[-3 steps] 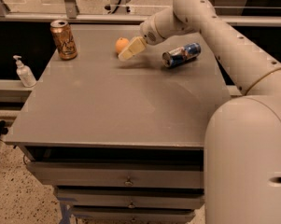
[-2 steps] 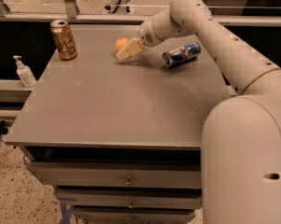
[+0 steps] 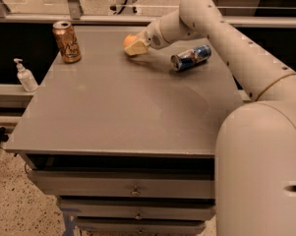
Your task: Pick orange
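Observation:
The orange [image 3: 129, 39] is a small round fruit at the far middle of the grey table [image 3: 123, 107]. My gripper [image 3: 136, 46] reaches in from the right and is closing around it. A pale finger [image 3: 137, 47] covers the orange's front and lower right side, so only its upper left part shows. The orange sits on the table top between the gripper's fingers.
An upright orange-brown drink can [image 3: 67, 41] stands at the far left corner. A blue can [image 3: 191, 58] lies on its side just right of the gripper, under my arm. A white pump bottle [image 3: 25, 76] stands on a lower ledge left of the table. Drawers are below the front edge.
The gripper has partly closed around the orange, which is still on the table surface. Both cans have stayed in place.

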You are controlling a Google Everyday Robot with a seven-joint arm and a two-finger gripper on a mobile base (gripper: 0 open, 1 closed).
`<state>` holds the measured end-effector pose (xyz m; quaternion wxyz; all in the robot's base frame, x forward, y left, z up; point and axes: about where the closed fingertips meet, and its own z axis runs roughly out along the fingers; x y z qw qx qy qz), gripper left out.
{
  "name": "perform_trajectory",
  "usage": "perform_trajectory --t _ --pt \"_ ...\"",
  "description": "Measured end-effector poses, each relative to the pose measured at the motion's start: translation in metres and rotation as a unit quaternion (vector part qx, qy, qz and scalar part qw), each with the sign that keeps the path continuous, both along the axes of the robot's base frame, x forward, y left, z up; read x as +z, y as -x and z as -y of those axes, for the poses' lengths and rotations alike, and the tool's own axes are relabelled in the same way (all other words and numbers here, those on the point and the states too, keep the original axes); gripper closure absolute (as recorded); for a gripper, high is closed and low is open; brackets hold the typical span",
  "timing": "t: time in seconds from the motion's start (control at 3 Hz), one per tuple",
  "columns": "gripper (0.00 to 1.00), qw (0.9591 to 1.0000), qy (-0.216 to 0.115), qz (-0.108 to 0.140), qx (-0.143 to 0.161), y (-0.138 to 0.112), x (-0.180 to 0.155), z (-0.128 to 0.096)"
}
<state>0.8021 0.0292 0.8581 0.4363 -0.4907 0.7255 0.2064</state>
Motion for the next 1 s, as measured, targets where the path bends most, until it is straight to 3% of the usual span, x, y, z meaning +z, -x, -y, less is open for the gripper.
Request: perform_trajectory --t 0.33,0.67,1.0 --pt "0.87 0.9997 -0.021 0.013 0.008 0.01 0.019 -0.001" --pt "1.0 0.9971 -0.059 0.043 0.023 0.028 0.056 0.007" --pt "1.0 0.9967 -0.062 0.045 0.025 0.03 0.057 0.007"
